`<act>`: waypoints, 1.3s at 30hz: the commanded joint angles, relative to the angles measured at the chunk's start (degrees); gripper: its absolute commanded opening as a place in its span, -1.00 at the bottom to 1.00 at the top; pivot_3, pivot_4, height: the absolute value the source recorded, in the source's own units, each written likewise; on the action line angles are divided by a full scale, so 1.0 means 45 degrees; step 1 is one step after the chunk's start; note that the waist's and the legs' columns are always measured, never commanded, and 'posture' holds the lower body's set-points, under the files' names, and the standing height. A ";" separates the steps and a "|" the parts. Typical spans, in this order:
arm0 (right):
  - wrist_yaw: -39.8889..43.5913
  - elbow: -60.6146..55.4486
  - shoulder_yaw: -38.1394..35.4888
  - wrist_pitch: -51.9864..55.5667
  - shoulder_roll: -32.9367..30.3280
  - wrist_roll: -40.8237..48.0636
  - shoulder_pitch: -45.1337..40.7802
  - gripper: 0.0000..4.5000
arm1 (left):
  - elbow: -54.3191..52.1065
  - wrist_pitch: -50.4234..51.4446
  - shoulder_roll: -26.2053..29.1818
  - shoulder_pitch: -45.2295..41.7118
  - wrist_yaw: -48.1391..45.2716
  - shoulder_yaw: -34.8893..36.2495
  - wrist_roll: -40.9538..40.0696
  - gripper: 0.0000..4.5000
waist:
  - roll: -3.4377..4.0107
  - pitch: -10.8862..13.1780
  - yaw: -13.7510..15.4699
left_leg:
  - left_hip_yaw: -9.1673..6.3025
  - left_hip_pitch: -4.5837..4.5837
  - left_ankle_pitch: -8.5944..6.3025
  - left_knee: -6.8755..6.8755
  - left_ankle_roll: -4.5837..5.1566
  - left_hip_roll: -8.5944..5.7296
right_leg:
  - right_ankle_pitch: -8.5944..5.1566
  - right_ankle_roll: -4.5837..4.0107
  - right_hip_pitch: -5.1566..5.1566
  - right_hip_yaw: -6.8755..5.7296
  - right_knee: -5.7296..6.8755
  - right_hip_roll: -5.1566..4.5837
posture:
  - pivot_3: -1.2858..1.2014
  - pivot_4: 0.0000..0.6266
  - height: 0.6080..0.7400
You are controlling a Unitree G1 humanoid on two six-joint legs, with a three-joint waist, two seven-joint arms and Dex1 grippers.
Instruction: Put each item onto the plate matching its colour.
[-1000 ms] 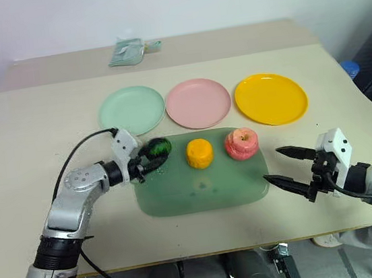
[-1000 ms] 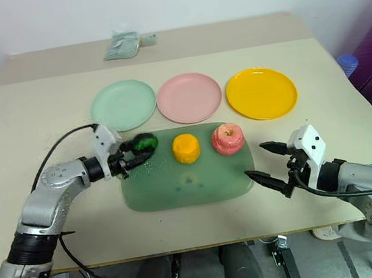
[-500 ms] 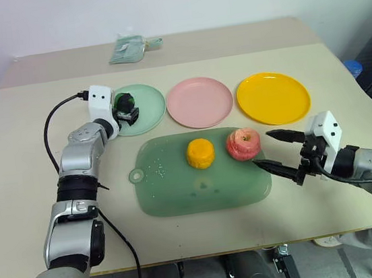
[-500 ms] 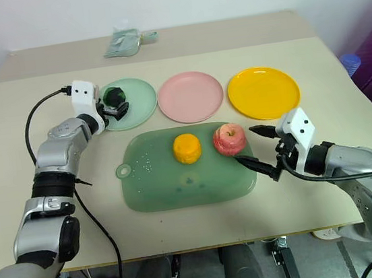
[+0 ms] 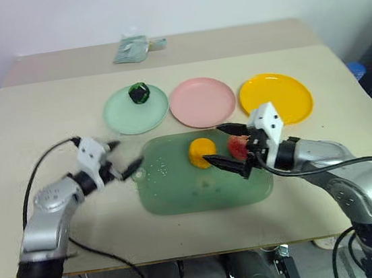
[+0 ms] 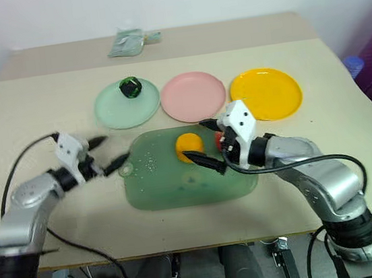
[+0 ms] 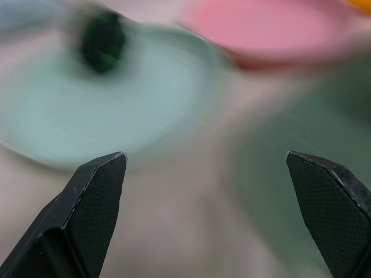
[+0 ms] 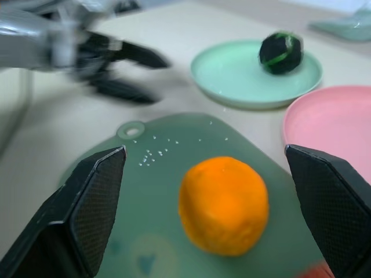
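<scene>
The dark green ball [image 5: 139,93] rests on the mint green plate [image 5: 129,115]. To its right stand the empty pink plate [image 5: 202,102] and yellow plate [image 5: 276,98]. The orange puck [image 5: 202,152] and the pink-red apple [image 5: 236,148] sit on the green tray [image 5: 199,191]. My right gripper [image 5: 212,143] hovers open over the tray, its fingers either side of the puck and partly hiding the apple. In the right wrist view the puck [image 8: 224,204] lies just ahead between the open fingers. My left gripper [image 5: 122,157] is open and empty, just left of the tray.
A pale green packet [image 5: 135,49] lies at the table's far edge, behind the plates. The table's right edge runs just past the yellow plate. A black cable trails from my left wrist over the near left of the table.
My left gripper opened, left the ball on the mint green plate and drew back to the tray's left side. My right gripper swung left over the tray to the puck.
</scene>
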 commanded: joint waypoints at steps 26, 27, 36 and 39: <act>-0.1427 0.2624 -0.1560 0.0681 0.1167 -0.1990 -0.3170 0.14 | -0.3512 0.0179 0.0148 0.1946 -0.0451 -0.0260 -0.1176 1.00 | 0.0007 -0.0002 -0.0132 | -0.0004 0.0011 -0.0005 -0.0008 0.0009 0.0015 | 0.0001 -0.0004 0.0003 -0.0010 0.0002 0.0037 | 0.03 -0.52 1.00; -0.1867 0.3248 -0.1798 0.0620 0.0978 -0.2443 -0.3538 0.14 | -0.3567 0.0211 0.0116 0.1910 -0.0421 -0.0354 -0.1198 1.00 | 0.0007 -0.0002 -0.0119 | -0.0002 0.0012 -0.0005 -0.0007 0.0009 0.0013 | 0.0002 -0.0004 0.0002 -0.0010 0.0003 0.0036 | 0.03 -0.52 1.00; -0.3236 0.9926 -0.2417 -0.1356 0.0812 -0.4518 -0.5766 0.61 | -0.3938 0.0493 -0.0336 0.1551 -0.0018 -0.1202 -0.1149 1.00 | 0.0019 0.0005 -0.0214 | 0.0028 0.0002 -0.0007 -0.0026 0.0013 0.0004 | 0.0001 -0.0007 -0.0028 0.0012 0.0002 0.0039 | 0.03 -0.52 1.00; -0.2851 1.0225 -0.2406 -0.1913 0.0749 -0.4625 -0.5851 0.99 | -0.4062 0.0557 -0.0338 0.1583 0.0115 -0.1206 -0.1171 1.00 | 0.0029 0.0011 -0.0350 | 0.0042 0.0001 -0.0007 -0.0026 0.0013 0.0009 | 0.0002 -0.0007 -0.0039 0.0028 0.0011 0.0041 | 0.03 -0.52 1.00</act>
